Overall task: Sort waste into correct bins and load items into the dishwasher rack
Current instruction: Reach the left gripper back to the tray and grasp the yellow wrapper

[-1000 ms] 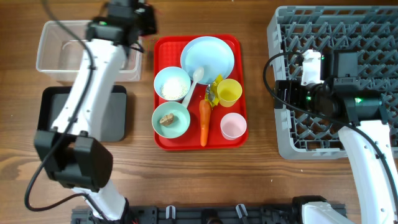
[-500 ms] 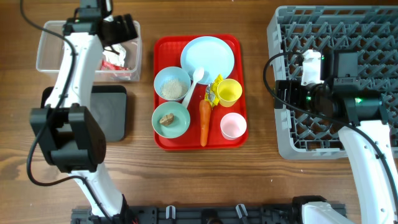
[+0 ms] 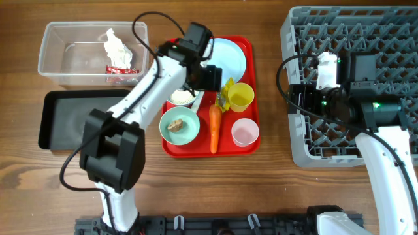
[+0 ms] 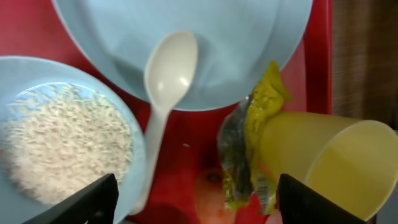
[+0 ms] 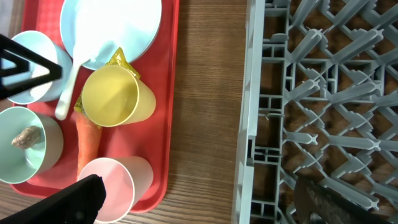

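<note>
My left gripper [image 4: 196, 190] hangs over the middle of the red tray [image 3: 171, 149], jaws spread wide with nothing between them. Its wrist camera shows the spoon [image 4: 168, 78] at 12 o'clock. The spoon's scoop lies on the rim of the plate [image 4: 217, 37], and its handle runs down beside the rice bowl [image 4: 134, 134] at 9 o'clock, which holds the rice [image 4: 65, 146]. At 3 o'clock the yellow wrapper [image 4: 249, 146] is pressed against the yellow cup [image 4: 323, 165]. The top of the carrot [image 4: 211, 190] shows right under the jaws.

From overhead, the carrot points toward 6 o'clock. It lies between the second bowl [image 3: 189, 130] at 9 o'clock, with the brown lump [image 3: 174, 125] in it, and the pink cup [image 3: 245, 132] at 3 o'clock. The tub [image 3: 65, 39] sits at 10 o'clock from the red tray, with the tissue [image 3: 114, 46] and a red wrapper [image 3: 121, 68] in its right end. The black tray [image 3: 72, 117] lies just beside the tub, at its 6 o'clock.

My right gripper [image 5: 196, 193] is wide open and empty too. It is over the left edge of the rack [image 3: 307, 39], which stands at 3 o'clock from the red tray.
</note>
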Tool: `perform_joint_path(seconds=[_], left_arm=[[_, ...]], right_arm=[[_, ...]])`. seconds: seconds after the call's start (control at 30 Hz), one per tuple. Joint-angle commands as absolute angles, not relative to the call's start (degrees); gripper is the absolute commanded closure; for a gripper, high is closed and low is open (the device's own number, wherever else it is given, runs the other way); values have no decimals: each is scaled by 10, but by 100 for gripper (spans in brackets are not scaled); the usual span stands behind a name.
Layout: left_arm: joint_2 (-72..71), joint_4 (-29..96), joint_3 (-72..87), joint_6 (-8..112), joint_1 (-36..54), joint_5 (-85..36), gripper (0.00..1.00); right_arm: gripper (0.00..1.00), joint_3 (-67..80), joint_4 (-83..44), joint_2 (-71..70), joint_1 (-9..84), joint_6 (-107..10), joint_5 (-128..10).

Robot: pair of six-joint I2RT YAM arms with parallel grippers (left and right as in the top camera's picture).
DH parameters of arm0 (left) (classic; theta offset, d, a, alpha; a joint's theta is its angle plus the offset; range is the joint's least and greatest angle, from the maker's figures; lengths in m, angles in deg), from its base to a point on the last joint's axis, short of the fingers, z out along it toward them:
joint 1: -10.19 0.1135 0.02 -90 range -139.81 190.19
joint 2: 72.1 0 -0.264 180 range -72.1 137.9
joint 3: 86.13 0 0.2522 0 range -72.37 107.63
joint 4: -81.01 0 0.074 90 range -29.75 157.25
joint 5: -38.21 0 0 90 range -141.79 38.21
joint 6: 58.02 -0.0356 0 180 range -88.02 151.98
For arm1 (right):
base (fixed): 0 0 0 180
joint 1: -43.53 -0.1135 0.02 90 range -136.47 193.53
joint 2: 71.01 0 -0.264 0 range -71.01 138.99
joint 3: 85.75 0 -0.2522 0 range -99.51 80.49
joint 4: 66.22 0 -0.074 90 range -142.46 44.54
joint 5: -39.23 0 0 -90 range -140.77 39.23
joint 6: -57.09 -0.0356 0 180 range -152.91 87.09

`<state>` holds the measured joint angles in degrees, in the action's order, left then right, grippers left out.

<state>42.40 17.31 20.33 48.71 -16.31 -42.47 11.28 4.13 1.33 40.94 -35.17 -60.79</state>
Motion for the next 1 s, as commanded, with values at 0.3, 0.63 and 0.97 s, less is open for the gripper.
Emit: perform_joint_path(seconds=[0.3,0.63,0.97], left_arm=[[412,292,117,599,-186,-370,39],[412,340,88,619,-200,-368,58],[412,354,88,625,-214,-368,71]], right_arm=[[0,108,46,18,406,-346,-598],[0,108,47,18,406,-346,-598],[1,108,53,18,406,-346,-599]])
